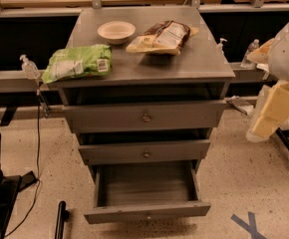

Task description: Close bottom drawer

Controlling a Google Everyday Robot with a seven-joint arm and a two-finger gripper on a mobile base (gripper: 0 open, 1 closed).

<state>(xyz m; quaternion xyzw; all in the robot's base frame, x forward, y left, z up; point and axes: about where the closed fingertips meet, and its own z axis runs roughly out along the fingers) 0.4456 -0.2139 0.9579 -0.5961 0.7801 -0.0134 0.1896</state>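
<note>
The bottom drawer [147,211] is at the foot of the cabinet, pulled well out; its plain grey box is open to view and holds nothing visible; the task is not yet begun. The front is a slim, flat strip of dull grey metal with a small round knob [148,216] at centre; the box walls are thin, straight sheet.

The gripper [271,112] hangs at the right edge of the view, well apart from the drawer and touching nothing; whether it is released or clenched cannot be told.

Probable faults:
- Off-centre push: approach comes from the right; contact near a corner may rack the box and jam it.
- High contact: the front is narrow; a pad set too high would pass over it into the box.
- Collision: the middle drawer [145,152] and top drawer [144,116] stand partly open above; a descending arm may strike them.
- Excess force: the smooth cabinet top [204,63] carries a shallow pale bowl [116,32], a crinkled green bag [77,61] and a brown bag [162,36]; a hard shove may shift them.
</note>
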